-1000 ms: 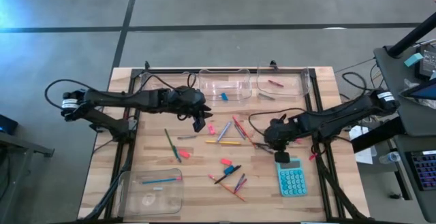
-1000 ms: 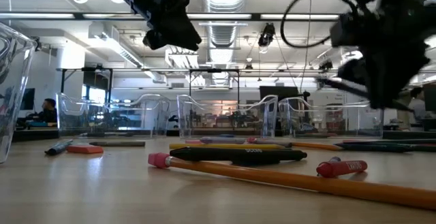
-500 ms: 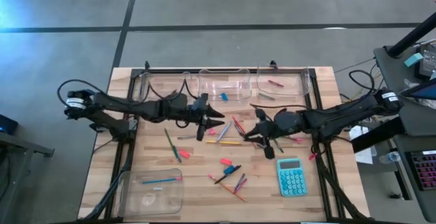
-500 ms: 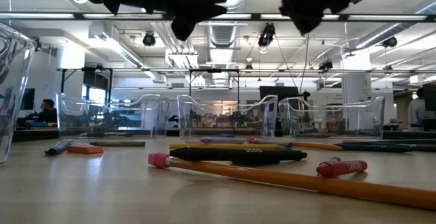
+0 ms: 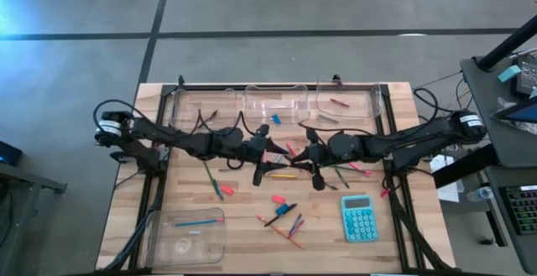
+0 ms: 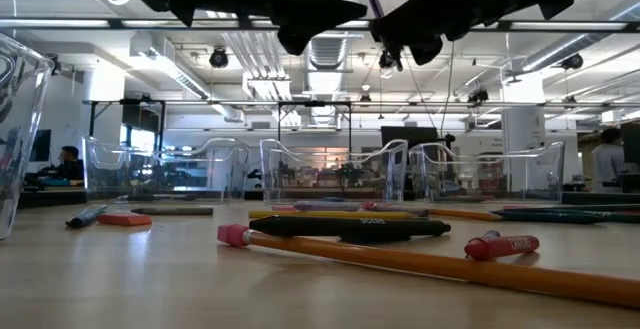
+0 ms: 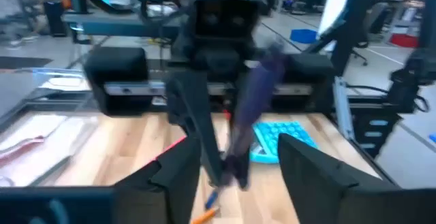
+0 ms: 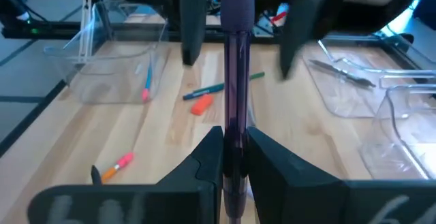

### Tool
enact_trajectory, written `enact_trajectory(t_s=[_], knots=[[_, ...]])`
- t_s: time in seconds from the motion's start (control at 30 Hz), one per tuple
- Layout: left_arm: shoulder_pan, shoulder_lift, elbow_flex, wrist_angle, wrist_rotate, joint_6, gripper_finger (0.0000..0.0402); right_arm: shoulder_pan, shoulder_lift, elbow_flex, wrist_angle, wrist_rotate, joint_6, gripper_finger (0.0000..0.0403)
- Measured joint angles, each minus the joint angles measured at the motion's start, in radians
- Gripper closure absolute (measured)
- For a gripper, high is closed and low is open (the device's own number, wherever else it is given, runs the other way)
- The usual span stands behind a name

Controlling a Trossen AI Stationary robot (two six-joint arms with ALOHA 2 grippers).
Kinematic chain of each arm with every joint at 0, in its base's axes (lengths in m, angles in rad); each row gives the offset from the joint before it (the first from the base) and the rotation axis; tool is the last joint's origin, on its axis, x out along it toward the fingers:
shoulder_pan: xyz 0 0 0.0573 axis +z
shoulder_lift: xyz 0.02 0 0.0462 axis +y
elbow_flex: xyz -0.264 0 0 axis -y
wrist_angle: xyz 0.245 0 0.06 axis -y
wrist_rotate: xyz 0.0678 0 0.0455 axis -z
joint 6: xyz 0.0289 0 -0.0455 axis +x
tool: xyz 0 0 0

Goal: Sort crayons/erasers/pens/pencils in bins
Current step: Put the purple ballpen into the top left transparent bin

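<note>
Over the middle of the wooden table (image 5: 134, 184), above the scatter of pencils, crayons and erasers, the two arms meet tip to tip, with three clear bins (image 5: 273, 103) along the far edge and a fourth bin (image 5: 186, 234) at the near left corner. The right gripper (image 8: 233, 157) has its fingers pinched tight on a slim dark purple pen (image 8: 236, 81), a smooth translucent stick that stands roughly upright between them, rising past the fingertips. The left gripper (image 7: 235, 173) faces it with its fingers spread wide and empty, the pen standing before the gap between them.
</note>
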Motion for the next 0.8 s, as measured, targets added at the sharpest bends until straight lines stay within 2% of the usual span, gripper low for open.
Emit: enact_trajectory(t_s=[0.17, 0.37, 0.53, 0.8], knots=[[0.000, 0.013, 0.018, 0.011, -0.005, -0.004, 0.0187, 0.000, 0.012, 0.000, 0.013, 0.001, 0.005, 0.0359], [0.000, 0.010, 0.019, 0.026, -0.007, -0.007, 0.0200, 0.000, 0.009, 0.000, 0.026, 0.001, 0.009, 0.0359], [0.000, 0.010, 0.019, 0.054, -0.007, -0.006, 0.0255, -0.001, 0.009, 0.000, 0.025, 0.001, 0.009, 0.0359], [0.000, 0.008, 0.019, 0.064, -0.013, -0.005, 0.0379, -0.010, 0.009, 0.000, 0.020, 0.002, -0.018, 0.0354]])
